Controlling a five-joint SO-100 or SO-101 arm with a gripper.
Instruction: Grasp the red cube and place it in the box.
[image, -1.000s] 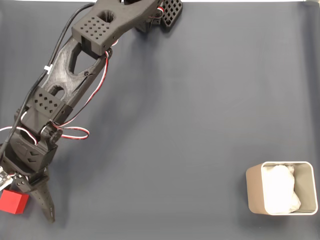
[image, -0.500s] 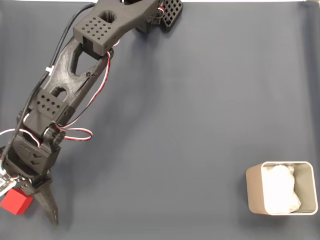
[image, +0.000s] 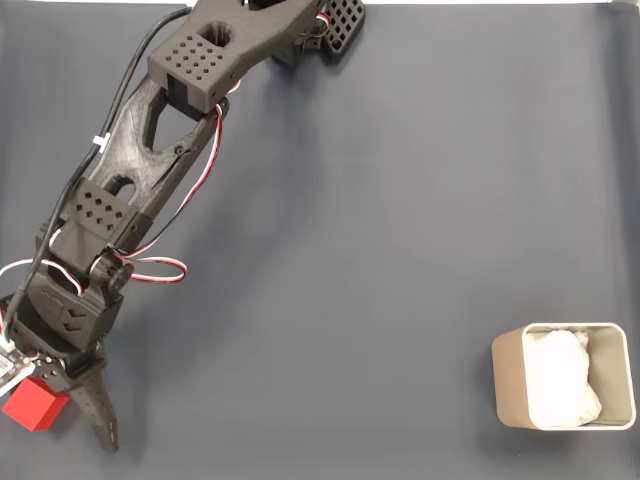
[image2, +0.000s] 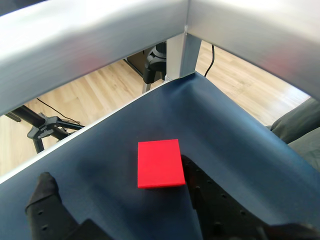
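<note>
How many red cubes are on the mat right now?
1. The red cube lies at the mat's lower left corner in the fixed view, between the open fingers of the gripper in the wrist view. The box sits far right; its white lining could hide something.

Dark blue table cover (image: 380, 250), matte, faint creases. Red cube (image: 30, 404) lies near lower left corner in fixed view. Beige box (image: 508, 385) stands lower right, well apart from cube.
</note>
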